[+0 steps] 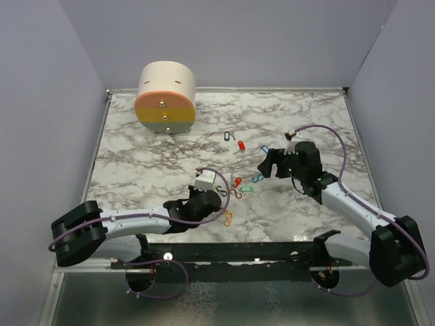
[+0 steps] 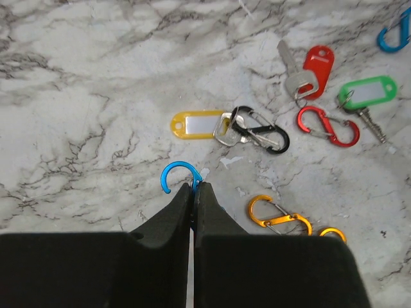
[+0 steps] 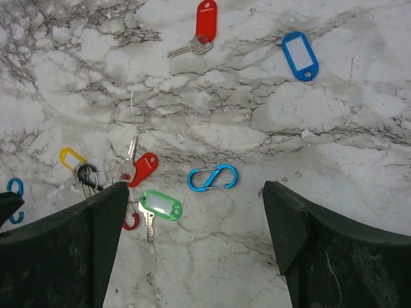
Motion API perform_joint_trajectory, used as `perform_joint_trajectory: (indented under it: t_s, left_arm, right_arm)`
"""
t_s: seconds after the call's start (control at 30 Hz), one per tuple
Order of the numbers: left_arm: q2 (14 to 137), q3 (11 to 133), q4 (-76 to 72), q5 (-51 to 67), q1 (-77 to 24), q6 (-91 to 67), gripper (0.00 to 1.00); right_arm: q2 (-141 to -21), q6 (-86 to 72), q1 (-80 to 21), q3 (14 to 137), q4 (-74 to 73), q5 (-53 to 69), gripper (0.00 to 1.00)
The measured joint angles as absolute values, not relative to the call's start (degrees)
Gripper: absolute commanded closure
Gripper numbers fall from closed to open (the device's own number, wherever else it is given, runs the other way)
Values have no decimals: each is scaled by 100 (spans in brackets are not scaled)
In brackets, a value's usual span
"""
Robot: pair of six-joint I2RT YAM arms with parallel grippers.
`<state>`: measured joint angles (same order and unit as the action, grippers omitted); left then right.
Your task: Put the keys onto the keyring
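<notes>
My left gripper [image 2: 194,187] is shut on a blue S-clip [image 2: 176,173]; only its hooked end sticks out past the fingertips, just above the marble. Ahead of it lie a yellow tag [image 2: 196,124] joined to a black clip [image 2: 260,130], a red tag with a key [image 2: 316,64], a green tag with a key [image 2: 367,92], a red clip [image 2: 326,125] and an orange clip [image 2: 277,215]. My right gripper [image 3: 196,192] is open and empty above a second blue S-clip [image 3: 212,178]. Farther off lie another red tag with a key [image 3: 205,19] and a blue tag [image 3: 300,54].
A big cream-and-orange cylinder [image 1: 166,98] stands at the back left of the marble table [image 1: 306,115]. The two grippers [image 1: 219,197] [image 1: 268,166] both point toward the back, on either side of the cluster of keys near the table's middle. Walls close in the left, back and right.
</notes>
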<state>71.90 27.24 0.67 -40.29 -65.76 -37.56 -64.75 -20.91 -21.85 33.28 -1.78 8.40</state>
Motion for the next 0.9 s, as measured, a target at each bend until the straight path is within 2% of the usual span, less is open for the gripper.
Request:
perform_joint_trajectory:
  t_s: [0.3, 0.53, 0.63, 0.73, 0.9]
  left_arm:
    - [6847, 3280, 113, -4499, -6576, -3273, 100]
    - [6969, 3441, -106, -4569, -6565, -2985, 100]
    - [7076, 3548, -207, -4552, -6493, -2875, 100]
    - [7196, 3684, -340, -4471, -6346, -2753, 100]
    - [7231, 3728, -543, -4263, -6071, -2626, 100]
  right_arm:
    - [-7135, -2049, -2604, 3601, -475, 749, 27]
    - [-7334, -2228, -2700, 4036, -749, 30, 35]
    - [-7994, -2294, -2698, 4783, -906, -235, 41]
    - [-8663, -2368, -2696, 5369, -945, -353, 42]
    - [-9336, -2440, -2696, 5736, -1050, -484, 47]
